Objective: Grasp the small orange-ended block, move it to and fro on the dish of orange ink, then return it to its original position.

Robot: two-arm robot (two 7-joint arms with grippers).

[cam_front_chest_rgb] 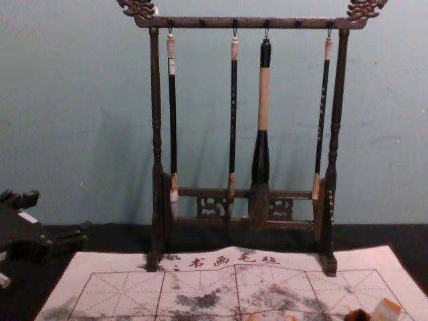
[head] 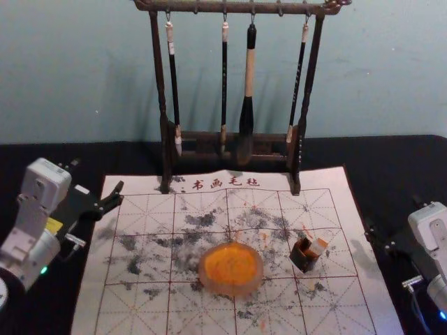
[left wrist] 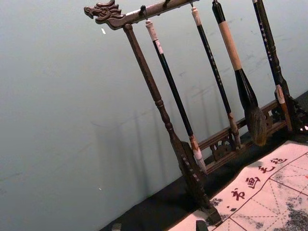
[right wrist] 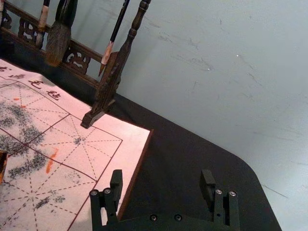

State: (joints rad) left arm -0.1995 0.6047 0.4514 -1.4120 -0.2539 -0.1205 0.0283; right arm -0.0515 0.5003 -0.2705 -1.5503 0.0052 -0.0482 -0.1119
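As the right gripper (right wrist: 161,179) hangs near the right edge of the mat (head: 360,272), its claw spread and holding nothing, we judge that a wide approach could topple the orange-ended block (head: 318,247) or the dark holder (head: 303,260) crowding it, while a loose pinch could smear ink. The block, pale-sided with an orange upper end, leans right of the ink dish (head: 259,274); whether it sits inside the holder, we cannot tell. The left gripper (head: 97,174), also spread, is parked at left.
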